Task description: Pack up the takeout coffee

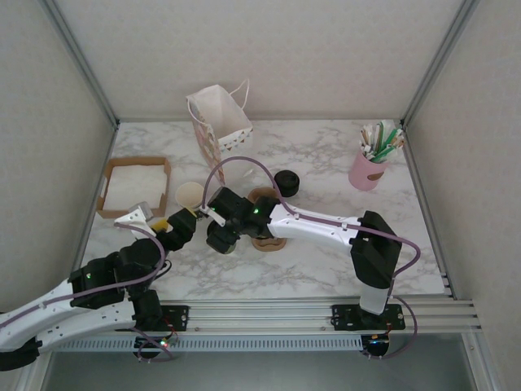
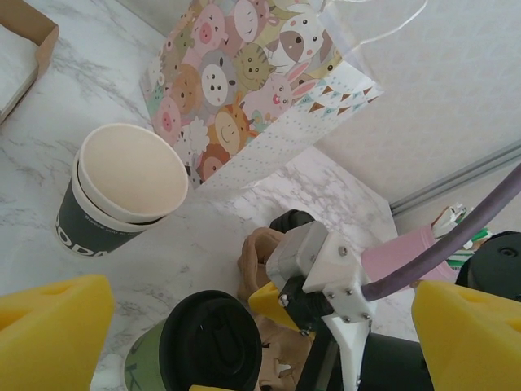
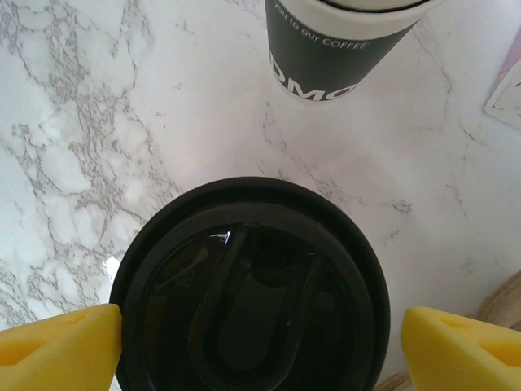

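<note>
Marble table (image 1: 326, 273): olive takeout coffee (image 2: 210, 346), black lid (image 3: 248, 289) on.

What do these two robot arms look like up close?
The left arm and right arm have white links between chunky black joints. A purple cable loops along each, green lights glow on joints, and the fingers are bright yellow wedges.

Black lid (image 3: 252, 285) on an olive-green coffee cup (image 2: 140, 368); white table (image 3: 98, 122) veined grey like marble; stacked dark cups (image 2: 122, 195), cream inside; bag (image 2: 236, 90) printed with pastel cartoon animals; pink pot (image 1: 366, 171).
</note>
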